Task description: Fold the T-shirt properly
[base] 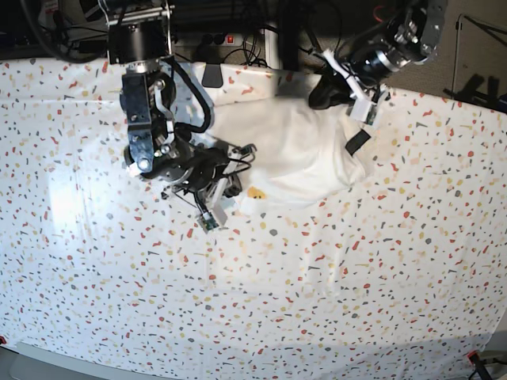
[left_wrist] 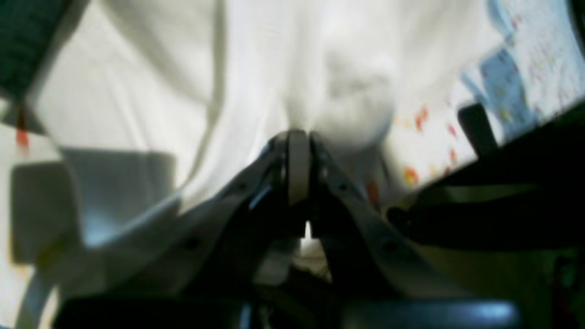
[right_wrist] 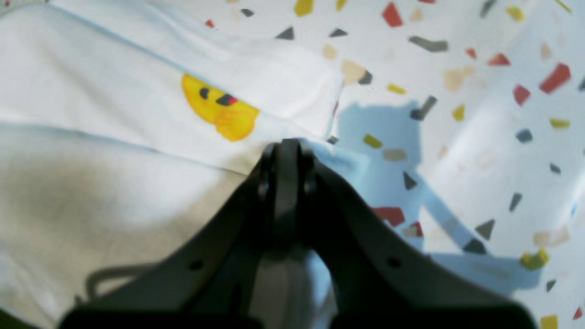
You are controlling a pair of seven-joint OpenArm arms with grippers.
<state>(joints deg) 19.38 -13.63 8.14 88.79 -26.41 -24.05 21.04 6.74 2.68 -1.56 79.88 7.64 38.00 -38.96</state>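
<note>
The white T-shirt [base: 289, 150] lies bunched at the back middle of the speckled table covering [base: 317, 269]. My right gripper [right_wrist: 287, 145] is shut on the shirt's edge [right_wrist: 137, 114], just beside a yellow face print [right_wrist: 219, 107]; in the base view this gripper [base: 236, 195] sits at the shirt's near left corner. My left gripper [left_wrist: 298, 136] is shut on a pinched fold of the white cloth [left_wrist: 256, 68], which hangs stretched from it. In the base view the left gripper [base: 318, 98] is at the shirt's far right side.
Cables and dark equipment [base: 238, 32] run along the back edge of the table. The flecked covering [right_wrist: 480, 91] spreads right of my right gripper. A black patch shows on the shirt's right side.
</note>
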